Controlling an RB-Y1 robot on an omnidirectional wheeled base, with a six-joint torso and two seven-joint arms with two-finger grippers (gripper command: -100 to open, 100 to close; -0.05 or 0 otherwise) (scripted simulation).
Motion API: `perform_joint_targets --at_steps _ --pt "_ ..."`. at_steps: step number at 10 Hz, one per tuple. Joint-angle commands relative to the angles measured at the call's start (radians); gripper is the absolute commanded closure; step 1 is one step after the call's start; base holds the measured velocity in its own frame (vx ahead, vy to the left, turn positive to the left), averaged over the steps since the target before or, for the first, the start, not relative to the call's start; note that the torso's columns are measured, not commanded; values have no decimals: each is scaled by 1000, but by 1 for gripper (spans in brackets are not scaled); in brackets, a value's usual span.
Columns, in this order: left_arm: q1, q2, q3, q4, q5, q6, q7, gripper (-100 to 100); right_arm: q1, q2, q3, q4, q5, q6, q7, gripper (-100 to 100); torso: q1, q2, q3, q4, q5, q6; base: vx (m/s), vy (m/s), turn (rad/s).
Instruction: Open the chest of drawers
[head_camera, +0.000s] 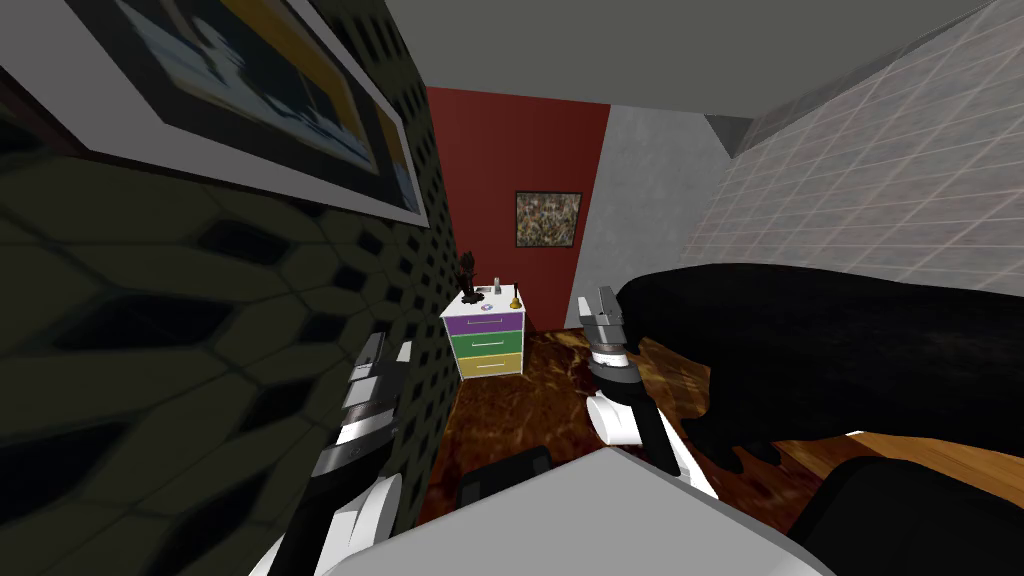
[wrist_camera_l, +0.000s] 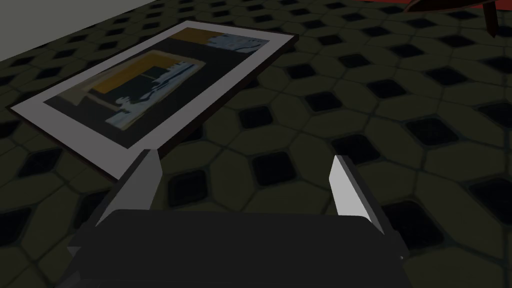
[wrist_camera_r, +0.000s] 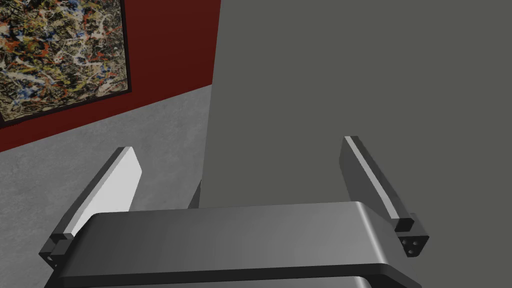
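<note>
A small white chest of drawers (head_camera: 485, 340) stands far ahead against the red back wall, beside the dark patterned wall. Its three drawer fronts are purple, green and yellow from top down, all pushed in. Small ornaments (head_camera: 470, 275) stand on its top. My left gripper (head_camera: 390, 350) is raised close along the patterned wall, its fingers (wrist_camera_l: 142, 182) open with nothing between them. My right gripper (head_camera: 603, 303) is held up in mid-room, short of the chest, fingers (wrist_camera_r: 115, 185) open and holding nothing.
A big black animal-like figure fills the right side. A brown patterned floor strip (head_camera: 520, 410) runs between it and the dark patterned wall (head_camera: 200, 330) towards the chest. Framed pictures hang on the patterned wall (head_camera: 260, 90) and red wall (head_camera: 547, 219).
</note>
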Motion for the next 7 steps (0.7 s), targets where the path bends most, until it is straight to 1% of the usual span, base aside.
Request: perform_joint_targets --at_steps 1,3,7 --pt "0 0 0 0 0 0 0 0 0 0 0 0 0 0 0 0 0 40 -82 41 0 0 0 0 0" --pt "0 0 0 0 0 0 0 0 0 0 0 0 0 0 0 0 0 175 -351 176 0 0 0 0 0" --pt "0 0 0 0 0 0 0 0 0 0 0 0 0 0 0 0 0 470 -939 470 0 0 0 0 0"
